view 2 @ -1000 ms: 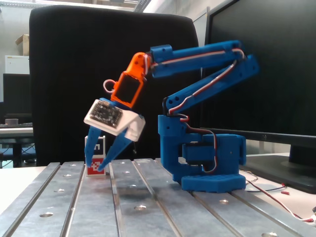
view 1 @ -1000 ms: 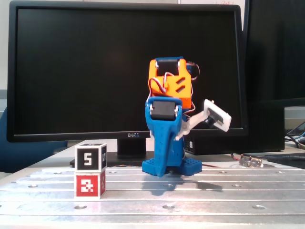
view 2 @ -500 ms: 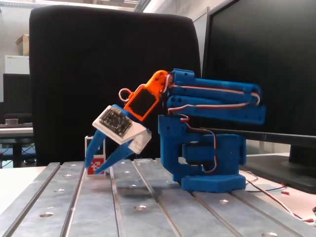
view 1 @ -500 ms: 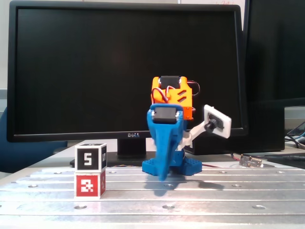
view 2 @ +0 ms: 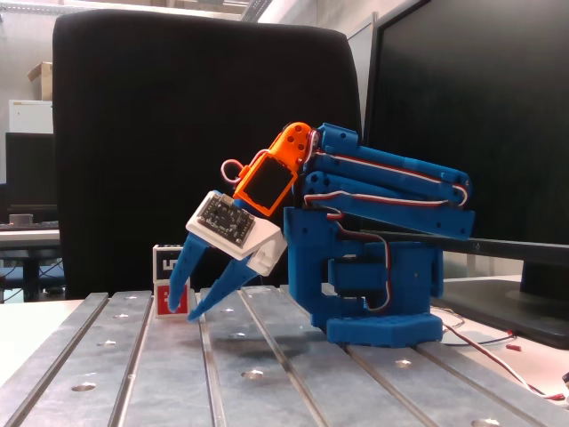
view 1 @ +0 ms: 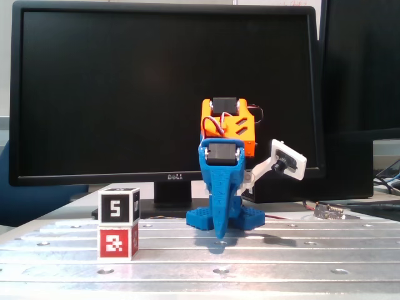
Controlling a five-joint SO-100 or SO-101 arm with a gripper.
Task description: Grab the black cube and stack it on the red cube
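Lower left of a fixed view, the matte black cube (view 1: 119,205) sits on the pixel-marked red cube (view 1: 117,243); my blue plastic gripper (view 2: 189,307) gapes empty over the ribbed metal counter (view 1: 281,250).

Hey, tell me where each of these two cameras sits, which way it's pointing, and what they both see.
A fixed view: low at the table's front edge, facing the arm head-on with a monitor behind; gripper pointing down.
Another fixed view: low at table level, side-on to the arm; gripper open, tips near the table.
Shared: the black cube stacked on the red cube, and the blue arm.
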